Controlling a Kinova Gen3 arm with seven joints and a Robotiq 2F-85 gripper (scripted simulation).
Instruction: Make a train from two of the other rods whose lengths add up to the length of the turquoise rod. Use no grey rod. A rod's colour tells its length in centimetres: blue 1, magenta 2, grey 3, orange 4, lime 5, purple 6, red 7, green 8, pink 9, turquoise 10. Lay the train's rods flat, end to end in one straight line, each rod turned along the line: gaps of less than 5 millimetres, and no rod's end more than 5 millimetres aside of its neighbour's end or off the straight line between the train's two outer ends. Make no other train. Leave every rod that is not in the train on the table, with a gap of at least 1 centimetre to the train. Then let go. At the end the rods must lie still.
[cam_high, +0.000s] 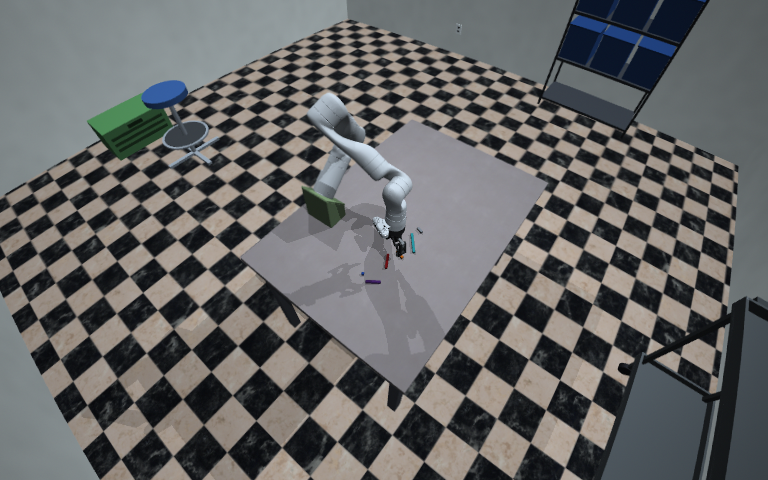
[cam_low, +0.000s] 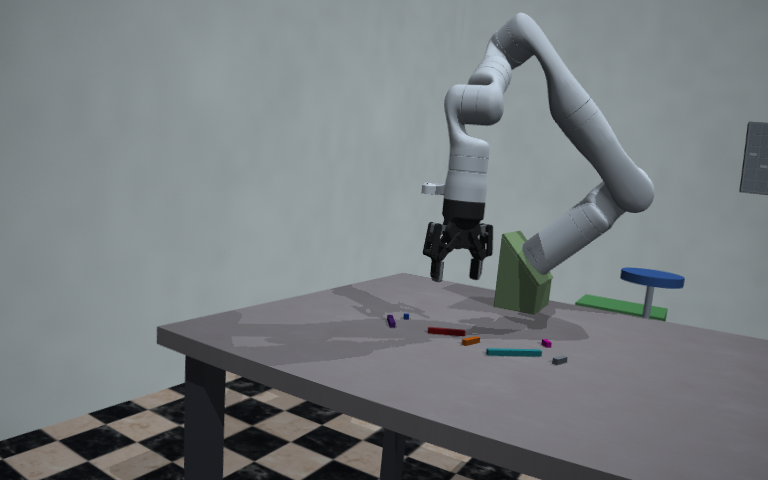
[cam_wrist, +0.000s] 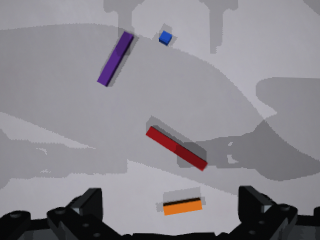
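Observation:
My gripper (cam_low: 455, 276) (cam_high: 400, 249) (cam_wrist: 170, 202) is open and empty. It hangs well above the table, over the orange rod (cam_low: 470, 340) (cam_wrist: 182, 206) (cam_high: 401, 256). The red rod (cam_low: 446, 331) (cam_wrist: 176, 148) (cam_high: 386, 260) lies just beyond the orange one, at an angle to it. The purple rod (cam_low: 390, 320) (cam_wrist: 115, 59) (cam_high: 372, 281) and the small blue rod (cam_low: 406, 316) (cam_wrist: 164, 38) (cam_high: 362, 273) lie farther off. The turquoise rod (cam_low: 513, 352) (cam_high: 412, 243) lies on the other side of the orange rod, with the magenta rod (cam_low: 545, 342) and the grey rod (cam_low: 559, 360) (cam_high: 419, 230) near it. All rods lie flat and apart.
The grey table (cam_low: 623, 396) (cam_high: 470, 186) carries the arm's green base block (cam_low: 521, 280) (cam_high: 322, 206) at its back edge. A blue stool (cam_high: 169, 101) and a green box (cam_high: 127, 127) stand on the floor behind; a shelf (cam_high: 617, 50) stands in the far corner.

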